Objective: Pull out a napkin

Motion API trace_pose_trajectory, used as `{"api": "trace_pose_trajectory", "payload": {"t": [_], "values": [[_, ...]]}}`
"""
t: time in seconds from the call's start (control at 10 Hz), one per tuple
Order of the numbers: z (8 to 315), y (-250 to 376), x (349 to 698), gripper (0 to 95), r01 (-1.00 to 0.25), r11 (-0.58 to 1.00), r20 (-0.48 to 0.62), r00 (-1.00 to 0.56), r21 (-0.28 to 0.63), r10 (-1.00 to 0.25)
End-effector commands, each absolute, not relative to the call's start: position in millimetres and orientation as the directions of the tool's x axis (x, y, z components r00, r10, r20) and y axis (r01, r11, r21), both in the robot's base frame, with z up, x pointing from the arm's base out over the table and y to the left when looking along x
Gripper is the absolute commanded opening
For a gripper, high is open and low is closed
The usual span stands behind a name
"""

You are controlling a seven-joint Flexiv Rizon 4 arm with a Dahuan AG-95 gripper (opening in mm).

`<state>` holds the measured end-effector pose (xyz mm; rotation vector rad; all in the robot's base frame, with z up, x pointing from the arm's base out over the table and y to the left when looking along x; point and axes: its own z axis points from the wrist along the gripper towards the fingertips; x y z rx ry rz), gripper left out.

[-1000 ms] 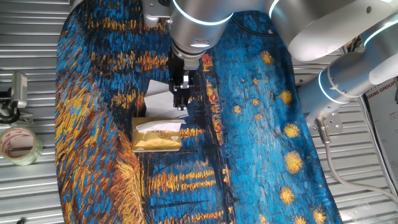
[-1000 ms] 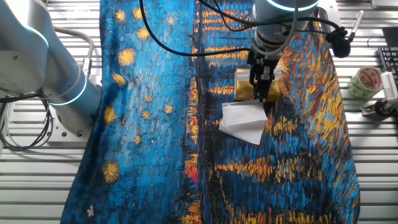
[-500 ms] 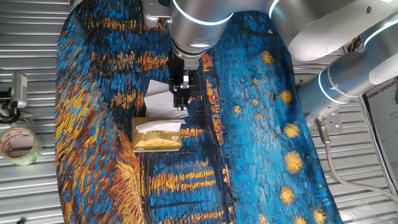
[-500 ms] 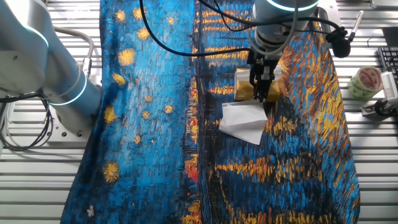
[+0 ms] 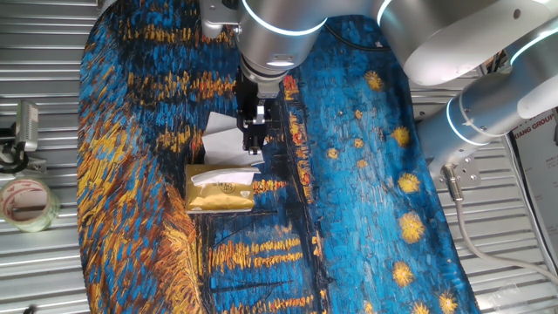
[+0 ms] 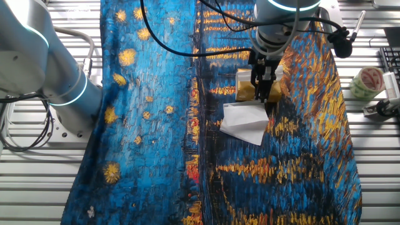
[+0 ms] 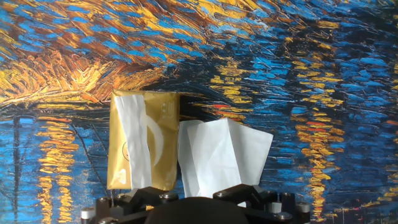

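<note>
One fixed view: no change from 0.5 s or 1 s ago; arm, pack and sheets all sit in the same places. The gripper [image 5: 254,142] hangs over the painted cloth [image 5: 366,174], its dark fingers pointing down just above the gold tissue pack [image 5: 220,189]. A strip of white tissue shows in the pack's top slot. The napkin [image 5: 222,135] lies on the cloth just behind the pack, partly hidden by the fingers. Whether the jaws are wide, narrow or pinching paper cannot be told here. A tape roll [image 5: 26,202] rests on the slatted metal table [image 5: 39,105] at left, well apart from the pack.

The other fixed view: again nothing has moved. The gripper [image 6: 263,87] stands in front of the pack [image 6: 247,85]; the napkin [image 6: 245,122] spreads on the cloth [image 6: 156,125] just below the fingers, touching the pack's near edge. The same tape roll [image 6: 366,82] sits at right.

Hand view: the pack [image 7: 144,140] lies lengthwise with its white tissue band [image 7: 132,140]; the creased napkin [image 7: 219,155] lies right beside it, reaching under the gripper base. Fingertips are out of frame
</note>
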<state>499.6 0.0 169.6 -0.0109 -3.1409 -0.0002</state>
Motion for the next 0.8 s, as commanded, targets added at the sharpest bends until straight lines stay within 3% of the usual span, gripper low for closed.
{"api": "trace_pose_trajectory", "payload": {"t": [0.1,0.8], "values": [[169.9,0.1,499.1,0.0,0.082,0.996,-0.015,-0.996,0.043,0.083],[172.2,1.0,498.4,0.0,0.043,0.999,-0.022,-0.999,0.002,0.043]]}}
